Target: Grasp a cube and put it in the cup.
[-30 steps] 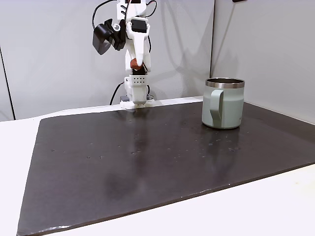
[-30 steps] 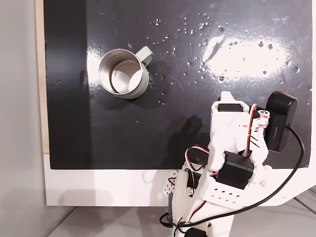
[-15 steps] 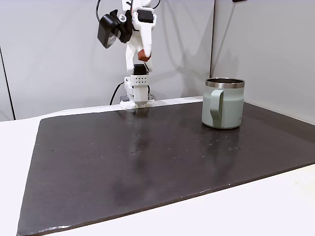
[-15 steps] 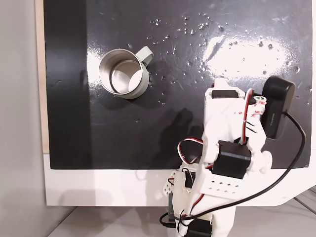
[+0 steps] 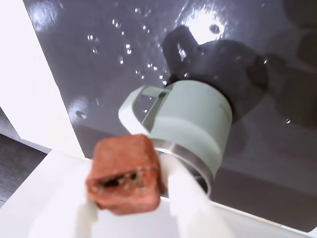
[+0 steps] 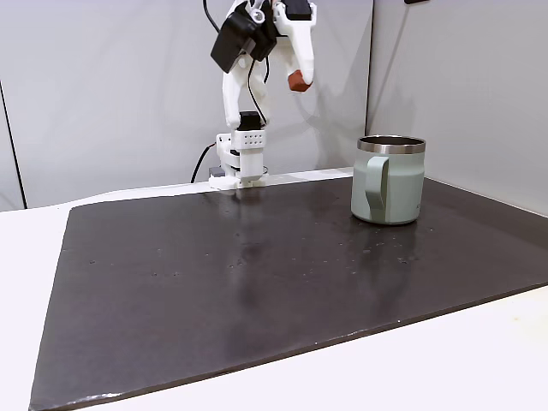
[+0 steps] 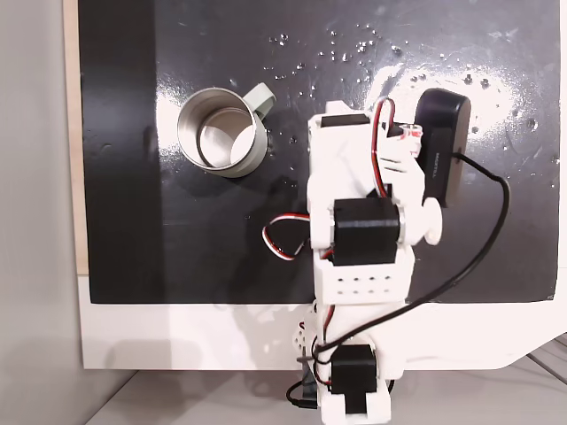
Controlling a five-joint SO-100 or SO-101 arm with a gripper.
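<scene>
Cube (image 5: 126, 173): reddish-brown, pitted face | pincer (image 5: 131, 191): pinching cube, raised | cup (image 6: 389, 180): sage-green, steel rim, upright

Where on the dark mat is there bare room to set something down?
The whole front half of the mat is bare, as is the stretch between the arm's base and the mug. The hand holds the cube high above.

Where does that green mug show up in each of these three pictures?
Wrist view: the mug sits in the middle, just beyond the cube held in the gripper.
Side fixed view: right of centre on the dark mat, handle facing the camera.
Top fixed view: upper left, seen from above.
Shared landmark: the glossy dark mat.
</scene>
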